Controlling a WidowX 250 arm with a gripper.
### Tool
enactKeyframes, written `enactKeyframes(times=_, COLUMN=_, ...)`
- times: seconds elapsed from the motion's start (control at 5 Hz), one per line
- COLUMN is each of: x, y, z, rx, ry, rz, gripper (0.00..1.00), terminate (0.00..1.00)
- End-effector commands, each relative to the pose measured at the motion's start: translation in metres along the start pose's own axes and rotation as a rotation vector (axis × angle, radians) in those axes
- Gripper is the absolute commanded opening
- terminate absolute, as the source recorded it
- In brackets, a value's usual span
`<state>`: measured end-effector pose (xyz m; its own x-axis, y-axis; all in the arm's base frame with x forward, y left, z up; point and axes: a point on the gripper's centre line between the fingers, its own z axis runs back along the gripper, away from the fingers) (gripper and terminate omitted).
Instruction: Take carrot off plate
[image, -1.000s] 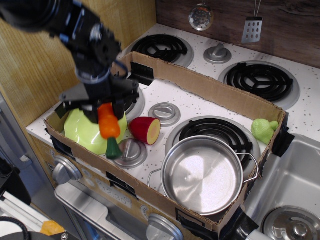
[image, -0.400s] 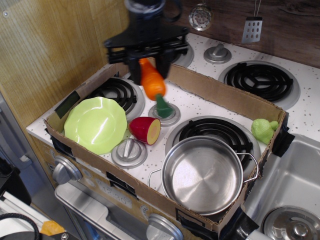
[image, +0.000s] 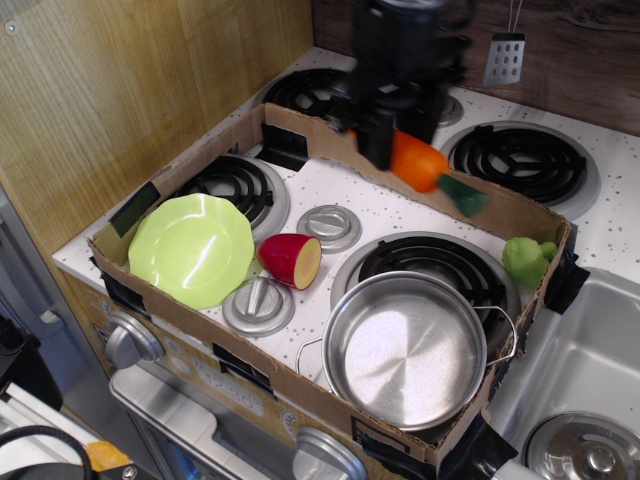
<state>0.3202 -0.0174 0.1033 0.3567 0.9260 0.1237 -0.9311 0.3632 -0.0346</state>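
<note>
Carry step, late in the task. We see the gripper (image: 398, 140) closed on the thin end of the carrot (image: 420, 162), held in the air over the far side of the cardboard tray (image: 440, 185); the green stem (image: 463, 196) points down and right, tilted. The picture is blurred here, so we cannot tell the exact seat of the fingers.

The plate (image: 192, 249) lies bare at the near left of the tray, well apart from the carrot. We judge the lift-off itself done; what remains is a place to set down.

Next move, as we judge it: lower onto bare worktop (image: 380, 212) and open the gripper.

In the way: the cut fruit toy (image: 292, 260) just beside the plate, two grey knobs (image: 331, 226) (image: 259, 305), the steel pot (image: 406, 348) at near right, a burner (image: 430, 266) behind it, the green toy (image: 528, 260) at the right corner. The tray wall stands directly under the carrot, so a straight drop could snag the stem on the cardboard.
</note>
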Motion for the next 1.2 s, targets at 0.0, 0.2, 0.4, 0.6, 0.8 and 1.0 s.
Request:
enactKeyframes(times=0.0, x=-0.027, y=-0.025, z=-0.010, rx=-0.079, ry=-0.130, rz=0.110, gripper=0.00, terminate=0.00)
enactKeyframes(times=0.2, x=-0.033, y=-0.018, z=-0.023, rx=-0.075, ry=-0.111, rz=-0.053, gripper=0.00, terminate=0.00)
enactKeyframes(times=0.4, x=-0.029, y=-0.016, z=-0.033, rx=-0.095, ry=-0.117, rz=-0.120, gripper=0.00, terminate=0.00)
enactKeyframes(times=0.6, x=-0.029, y=-0.020, z=-0.044, rx=-0.103, ry=-0.104, rz=-0.152, gripper=0.00, terminate=0.00)
enactKeyframes(times=0.8, x=-0.029, y=-0.023, z=-0.047, rx=-0.107, ry=-0.085, rz=-0.148, gripper=0.00, terminate=0.00)
enactKeyframes(times=1.0, x=-0.032, y=-0.027, z=-0.059, rx=-0.131, ry=-0.057, rz=-0.149, gripper=0.00, terminate=0.00)
